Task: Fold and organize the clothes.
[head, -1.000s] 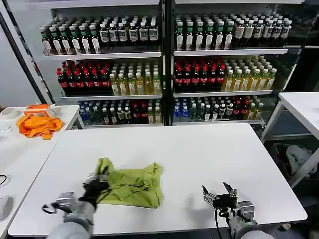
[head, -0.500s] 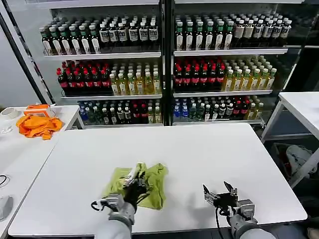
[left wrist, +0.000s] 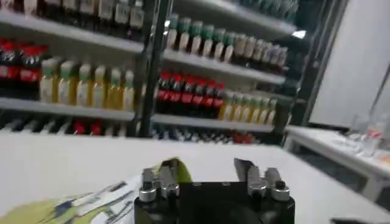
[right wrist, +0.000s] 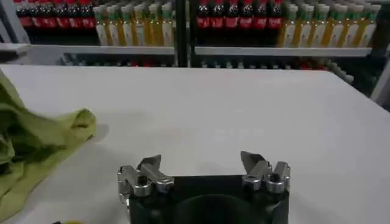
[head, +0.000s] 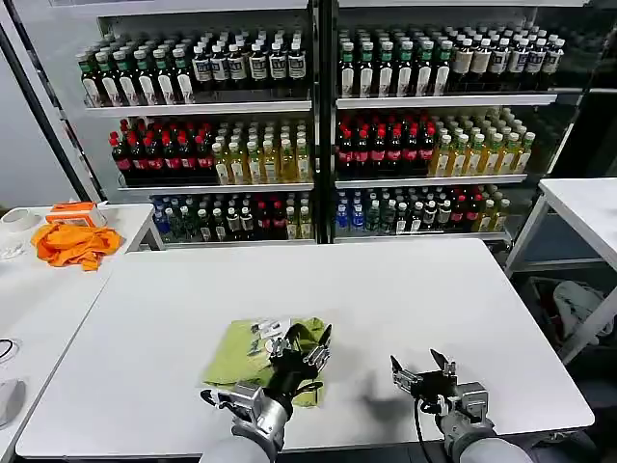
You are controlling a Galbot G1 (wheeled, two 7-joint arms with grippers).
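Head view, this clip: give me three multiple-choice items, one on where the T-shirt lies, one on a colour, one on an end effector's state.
1. Where does the T-shirt lie?
A. near edge of the white table
B. on a shelf
C. on the floor

2. What colour is the cloth on the side table?
A. blue
B. orange
C. black

3. How is the right end effector?
A. shut on the T-shirt
B. open, holding nothing
C. shut on a bottle

Answers: 1 A, it lies crumpled under the left end effector; 2 B, bright orange; 3 B, fingers spread over bare tabletop.
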